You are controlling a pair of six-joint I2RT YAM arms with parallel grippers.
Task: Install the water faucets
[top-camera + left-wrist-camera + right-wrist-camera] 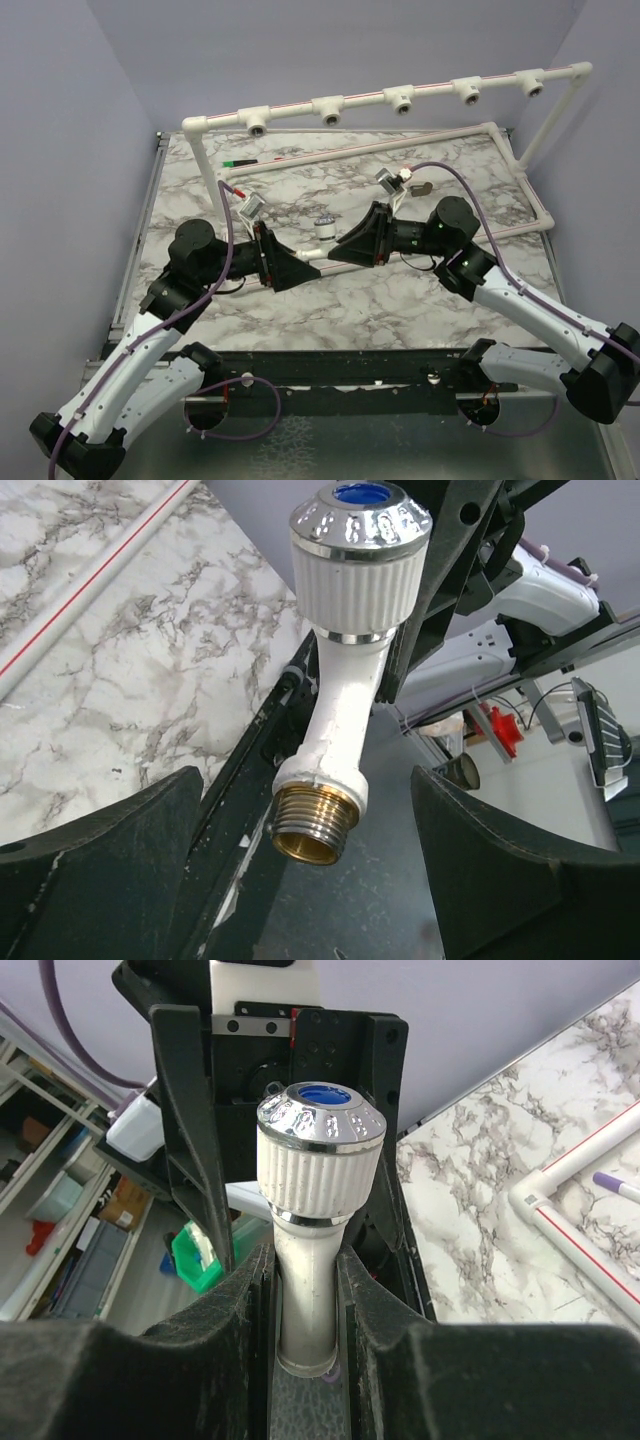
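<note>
Hanging in the air over the middle of the marble table (380,300), the faucet (340,715) is a short white tap with a bent neck. Its ribbed white knob (320,1175) is capped by a chrome ring with a blue centre, and a second chrome band sits under the ribs. At the other end a white collar gives way to a threaded stem (308,830), silver outside and brass-coloured at the mouth.

The right gripper (303,1270) clamps the neck just below the knob. Its fingers press tight against both sides, and the knob sticks out beyond the tips. The left gripper (305,810) faces it from the opposite side with fingers spread wide. The threaded stem hangs between them, touching neither.

Both arms reach in from the near edge with elbows bent outward. Their forearms angle toward each other so the grippers meet almost tip to tip, well short of the white pipe frame (400,98) with its row of tee sockets at the far side.
</note>
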